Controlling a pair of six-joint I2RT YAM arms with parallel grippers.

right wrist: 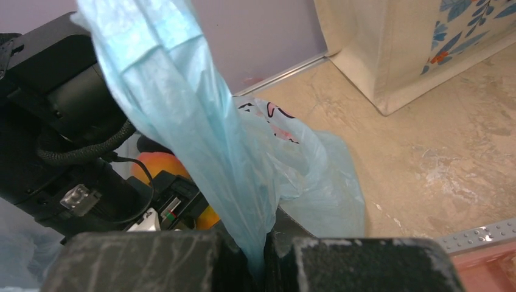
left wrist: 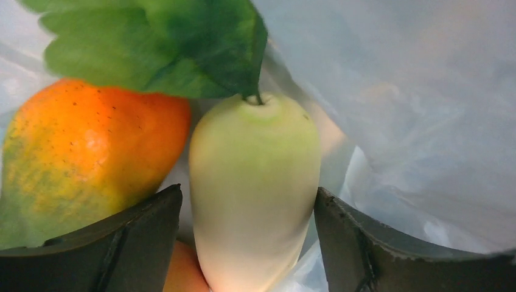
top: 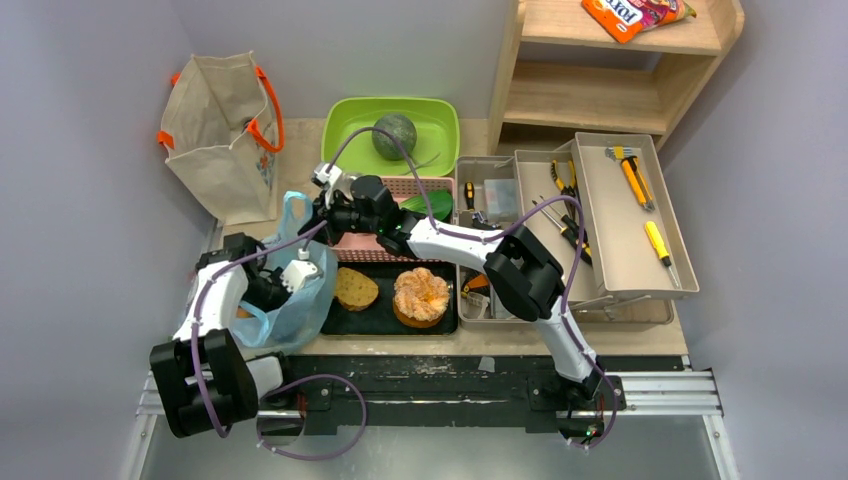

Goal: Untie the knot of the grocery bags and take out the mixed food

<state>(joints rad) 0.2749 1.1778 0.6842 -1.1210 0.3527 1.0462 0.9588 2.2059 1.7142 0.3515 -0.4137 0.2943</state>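
Note:
The light-blue grocery bag (top: 300, 300) lies at the table's left with its mouth up. My right gripper (right wrist: 261, 255) is shut on one of its handles (right wrist: 176, 109) and holds it raised. My left gripper (left wrist: 248, 191) is inside the bag, open, one finger on each side of the white radish (left wrist: 255, 182). Green leaves (left wrist: 164, 42) top the radish, and an orange-yellow fruit (left wrist: 85, 152) lies to its left. The beige canvas tote (top: 225, 130) stands upright at the back left. The knot is out of view.
A green tub (top: 345, 125) holds the round melon (top: 395, 136). A black tray (top: 340, 320) carries a bread slice (top: 355, 288) and the orange-topped pastry (top: 421, 296). A pink basket (top: 420, 187) sits behind the tray, and an open toolbox (top: 610, 220) and a wooden shelf (top: 600, 60) fill the right.

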